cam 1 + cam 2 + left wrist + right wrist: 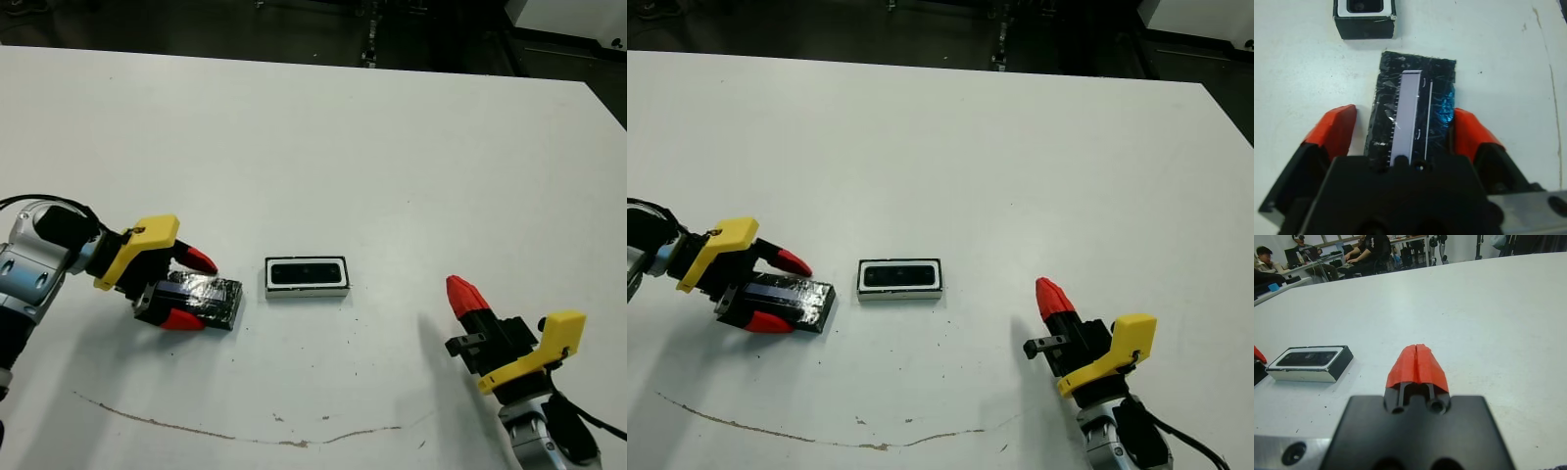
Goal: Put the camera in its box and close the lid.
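White table [392, 147]: lid's [204, 299] long axis points at box [307, 276], left tool [186, 290] spread astride.

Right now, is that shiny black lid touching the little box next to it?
Apart. The left eye view shows a strip of bare white table between the lid and the box; the left wrist view shows the same gap.

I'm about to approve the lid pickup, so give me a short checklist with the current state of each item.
1. Small flat black camera lying inside the shallow white-lined box: ok.
2. Crinkly black speckled lid between the left gripper fingers: ok.
3. Fingers clamped on the lid: not ok, gaps show.
4. Right gripper shut, clear of the box: ok.
5. Lid on the box: not ok.
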You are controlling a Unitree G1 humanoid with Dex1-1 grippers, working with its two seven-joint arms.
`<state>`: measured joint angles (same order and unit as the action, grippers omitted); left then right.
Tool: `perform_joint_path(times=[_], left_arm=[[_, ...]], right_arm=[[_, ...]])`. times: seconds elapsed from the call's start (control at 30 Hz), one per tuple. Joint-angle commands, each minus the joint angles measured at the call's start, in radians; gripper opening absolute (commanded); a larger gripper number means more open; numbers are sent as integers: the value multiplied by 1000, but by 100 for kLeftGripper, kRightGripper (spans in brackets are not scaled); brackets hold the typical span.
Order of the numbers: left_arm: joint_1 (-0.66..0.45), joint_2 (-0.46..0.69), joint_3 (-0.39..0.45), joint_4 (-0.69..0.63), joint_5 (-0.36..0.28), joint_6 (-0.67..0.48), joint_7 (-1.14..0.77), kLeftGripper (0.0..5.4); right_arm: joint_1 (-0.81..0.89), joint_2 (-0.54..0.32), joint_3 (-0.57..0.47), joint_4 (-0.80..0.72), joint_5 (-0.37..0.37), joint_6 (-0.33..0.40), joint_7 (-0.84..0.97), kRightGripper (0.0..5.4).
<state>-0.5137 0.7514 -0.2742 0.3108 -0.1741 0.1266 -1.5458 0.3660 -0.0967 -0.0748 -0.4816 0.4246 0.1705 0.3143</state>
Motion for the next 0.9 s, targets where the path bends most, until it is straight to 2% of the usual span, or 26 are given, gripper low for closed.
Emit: perform_joint_path(times=[0.03,0.17,0.4,0.5,0.6,0.67,0.9], left_arm=[[39,-27,5,34,-20,3,-6,368],[48,-25,6,21,-23,47,4,319],[67,-35,23,2,-52,111,25,316],[97,-60,75,-18,-94,150,89,316],[168,-114,179,-81,-128,171,279,316],[194,-139,220,-118,-145,200,372,316],[193,-142,235,-180,-178,293,451,316]], right_arm=[[11,-15,-3,0,-1,15,-6,0],[10,-15,-7,2,20,25,-1,0],[12,-18,-2,-2,5,25,-11,0],[11,-16,-2,3,17,26,-4,0],[10,-18,-1,4,21,26,0,0],[9,-19,1,3,18,25,-2,0],[12,-17,8,-6,13,34,-16,0]])
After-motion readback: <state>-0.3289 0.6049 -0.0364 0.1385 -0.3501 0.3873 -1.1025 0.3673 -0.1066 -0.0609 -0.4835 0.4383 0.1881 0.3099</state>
